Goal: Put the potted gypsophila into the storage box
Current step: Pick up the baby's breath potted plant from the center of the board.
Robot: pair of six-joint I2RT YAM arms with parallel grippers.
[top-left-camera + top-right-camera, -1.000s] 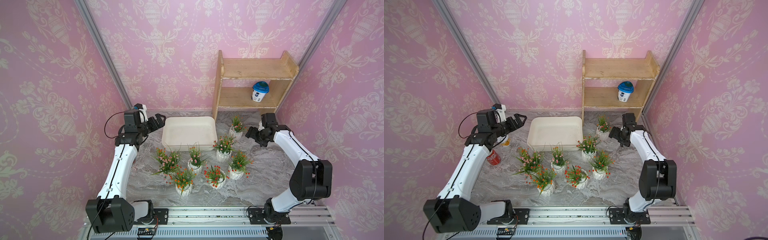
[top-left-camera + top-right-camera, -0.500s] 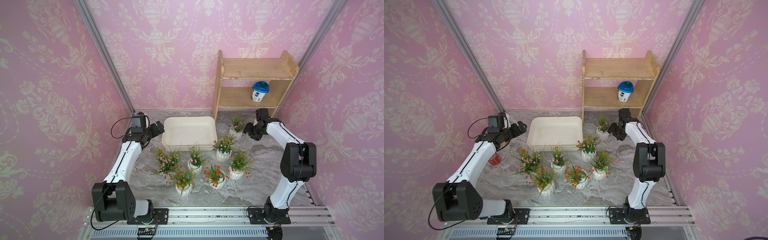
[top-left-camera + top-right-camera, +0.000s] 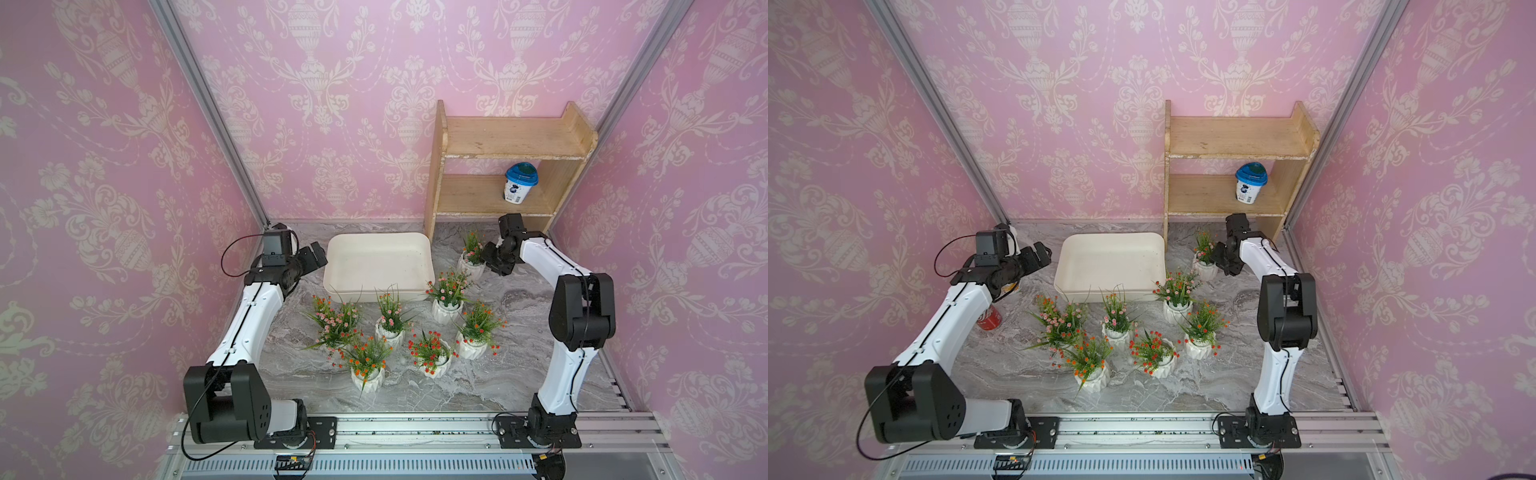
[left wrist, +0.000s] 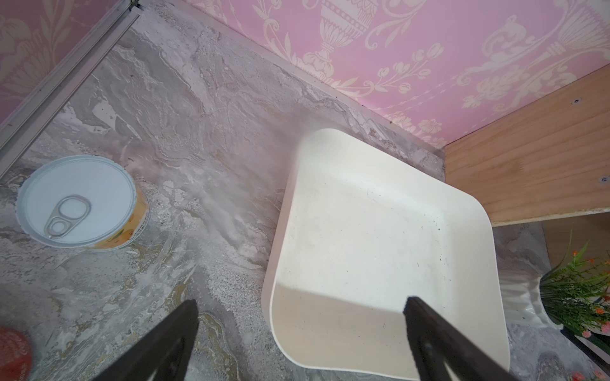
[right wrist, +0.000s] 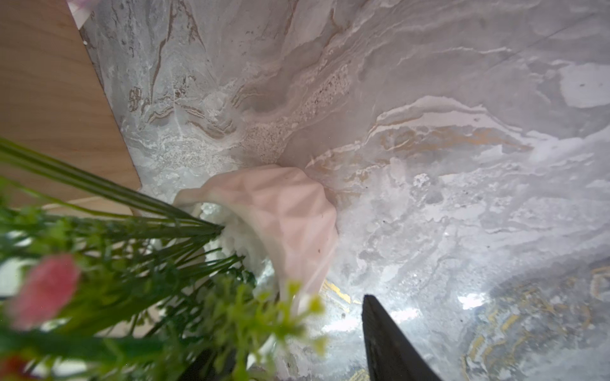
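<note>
The storage box is a cream tub lying empty at the back middle of the marble table. One potted gypsophila stands alone by the shelf foot. My right gripper reaches it from the right. In the right wrist view its pot lies between the jaws of my right gripper. One finger shows a gap to the pot wall; foliage hides the other. Several more pots cluster in front of the box. My left gripper is open over the box's left corner.
A wooden two-tier shelf stands at the back right with a blue-lidded cup on its lower board. A red can sits under my left arm. A pull-tab tin stands near the back left corner.
My right gripper has swung in to the pot by the shelf and its jaws have narrowed around it. My left arm has dropped lower, toward the box's left side.
</note>
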